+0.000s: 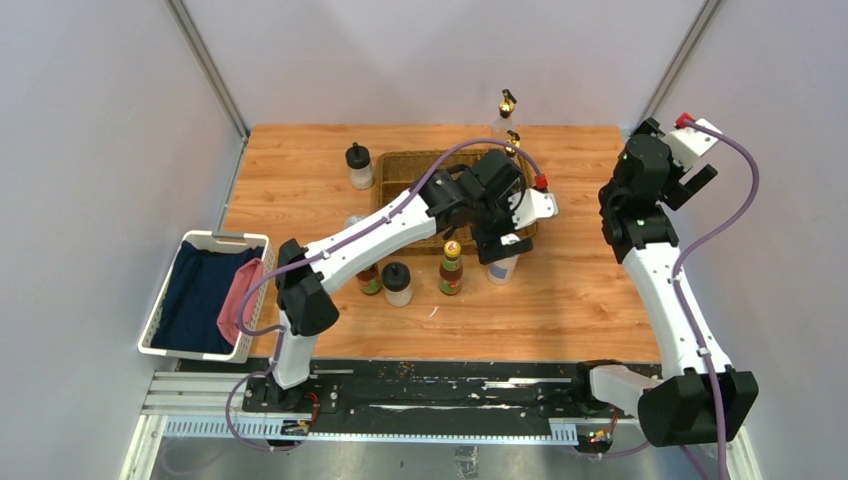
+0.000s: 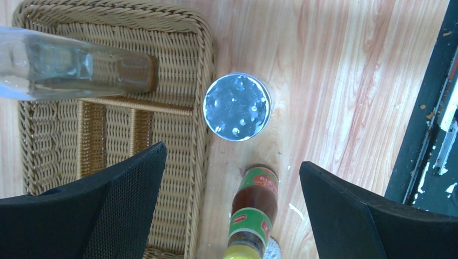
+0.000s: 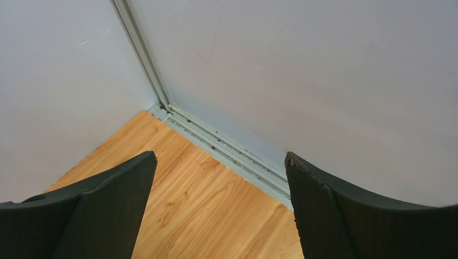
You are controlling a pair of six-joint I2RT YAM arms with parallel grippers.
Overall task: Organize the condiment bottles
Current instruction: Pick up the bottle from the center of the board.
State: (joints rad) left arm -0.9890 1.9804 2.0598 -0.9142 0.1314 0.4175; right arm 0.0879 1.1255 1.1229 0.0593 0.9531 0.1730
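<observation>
Left gripper [image 2: 232, 159] wide open, nothing between the fingers, poised above a silver-lidded shaker [image 2: 236, 107] standing on the table just outside the wicker tray [image 2: 208, 65]. Just beside the shaker, to its left in the top view, a sauce bottle [image 2: 254, 208] with red and green label, upright, also outside the tray. Across the tray's far part in the wrist view, a clear cruet [image 2: 70, 65] (inside the tray or just behind it: cannot tell). Farther left along the tray's front, a black-lidded jar [image 1: 397, 283] and a second sauce bottle [image 1: 369, 281], half hidden by the left forearm. Left of the tray, another black-lidded jar [image 1: 359, 166]. Behind the tray's far right corner, a second cruet [image 1: 507, 105] with gold spout. Right gripper [image 3: 220, 159] likewise spread and empty, high near the far right corner, facing the wall, well apart from every bottle. Underneath, a wooden table [image 1: 600, 290]. At its left edge, a white basket [image 1: 228, 238] with dark blue and pink cloth. Pale grey walls on three sides, a black rail along the near edge.
</observation>
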